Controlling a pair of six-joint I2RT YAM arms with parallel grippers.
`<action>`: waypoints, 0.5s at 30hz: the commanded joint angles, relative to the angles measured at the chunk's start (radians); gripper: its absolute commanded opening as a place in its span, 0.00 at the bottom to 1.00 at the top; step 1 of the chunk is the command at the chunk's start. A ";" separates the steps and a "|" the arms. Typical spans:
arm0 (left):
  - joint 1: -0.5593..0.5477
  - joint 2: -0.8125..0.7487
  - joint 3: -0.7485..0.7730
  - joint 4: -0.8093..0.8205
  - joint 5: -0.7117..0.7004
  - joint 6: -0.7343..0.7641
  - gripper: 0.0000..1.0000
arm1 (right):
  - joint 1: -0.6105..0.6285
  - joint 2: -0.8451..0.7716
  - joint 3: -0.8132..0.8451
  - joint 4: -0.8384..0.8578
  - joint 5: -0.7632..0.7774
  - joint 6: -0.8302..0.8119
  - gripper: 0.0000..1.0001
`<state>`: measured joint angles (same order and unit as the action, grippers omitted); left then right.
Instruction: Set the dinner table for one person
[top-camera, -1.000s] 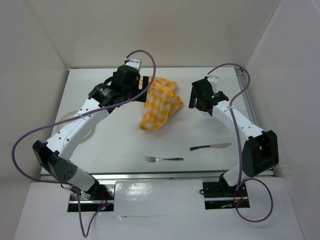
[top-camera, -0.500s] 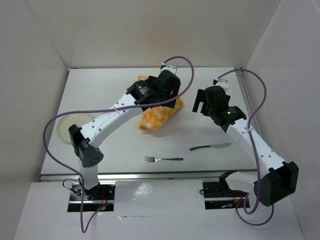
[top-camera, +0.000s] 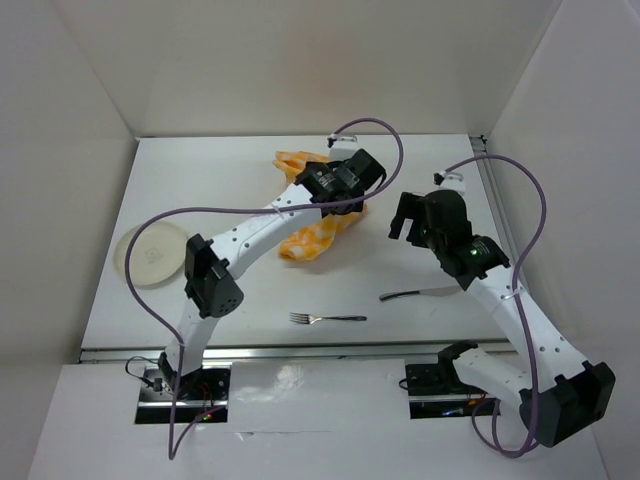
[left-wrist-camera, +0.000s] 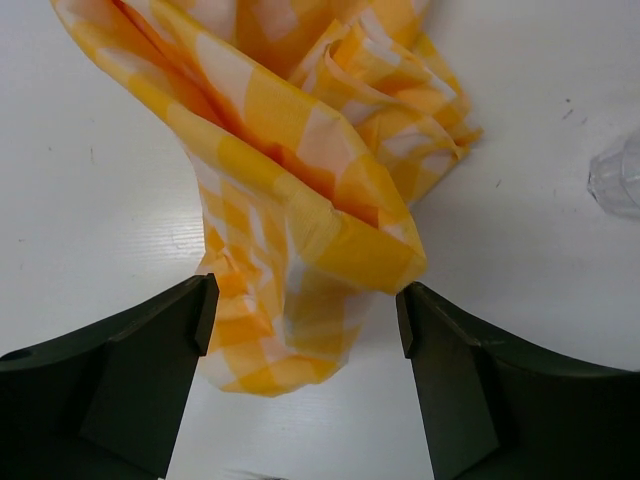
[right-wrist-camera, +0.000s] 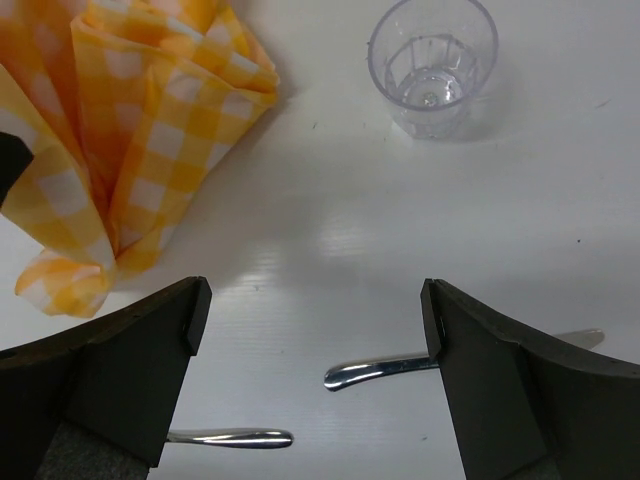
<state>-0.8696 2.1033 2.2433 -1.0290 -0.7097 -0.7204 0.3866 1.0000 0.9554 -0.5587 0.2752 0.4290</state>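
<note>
White, hard and smooth, the table (top-camera: 240, 290) lies under both tools and carries everything. It is judged rigid and fixed, a surface to be set upon and not gripped, and slick enough that cutlery may skate when nudged. A checked yellow cloth (top-camera: 312, 238) is crumpled toward the middle of the far edge. It is judged soft, light and limp, best pinched at a raised fold. The left tool (left-wrist-camera: 305, 310) is spread wide over it, a fold standing between the jaws but not seen to be pinched. The right tool (right-wrist-camera: 315, 300) is likewise held wide and empty above bare table. A clear cup (right-wrist-camera: 432, 62) stands upright to the right of the cloth, apart from it. It is judged light and easily tipped, to be taken across its wall. A plate (top-camera: 152, 254) lies by the left edge. A fork (top-camera: 328, 318) and a knife (top-camera: 420, 294) lie toward the near edge, thin and flat, judged awkward to lift off.
</note>
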 joint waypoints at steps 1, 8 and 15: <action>-0.005 0.043 0.050 -0.005 -0.085 -0.048 0.90 | 0.006 -0.015 0.011 0.046 -0.016 -0.004 1.00; 0.009 0.069 0.070 0.001 -0.132 -0.085 0.78 | 0.006 -0.015 0.022 0.037 -0.034 -0.015 1.00; 0.083 -0.027 0.039 0.023 -0.059 -0.048 0.09 | -0.003 -0.024 -0.027 0.060 -0.157 -0.045 1.00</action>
<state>-0.8261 2.1807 2.2822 -1.0176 -0.7792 -0.7864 0.3859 0.9962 0.9520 -0.5514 0.2028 0.4110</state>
